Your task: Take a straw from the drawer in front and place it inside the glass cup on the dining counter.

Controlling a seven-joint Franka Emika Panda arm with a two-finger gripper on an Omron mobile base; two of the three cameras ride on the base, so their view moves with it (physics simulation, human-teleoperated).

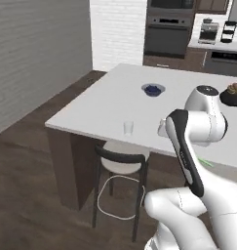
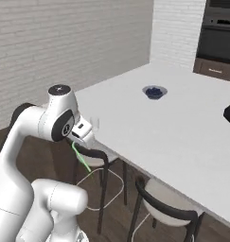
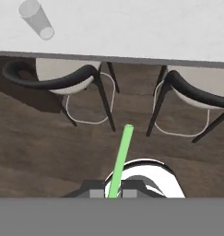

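My gripper [image 3: 114, 193] is shut on the light green straw [image 3: 121, 159], which sticks out straight from between the fingertips. From the right base view, the gripper [image 2: 76, 139] hangs just off the near edge of the dining counter [image 2: 149, 123], with the straw [image 2: 82, 158] slanting down below it. The small glass cup [image 1: 128, 128] stands upright on the white dining counter [image 1: 110, 102] close to that edge, a short way from my hand. In the hand view the glass cup [image 3: 36, 19] is at the upper left. The drawer is at the back, below the ovens.
Two dark-framed stools [image 3: 62, 76] [image 3: 196, 92] with pale seats are tucked under the counter edge, over a dark wood floor. A blue-filled bowl [image 1: 153, 89] sits mid-counter and a dark plant pot [image 1: 232, 96] farther right. Ovens and cabinets line the back wall.
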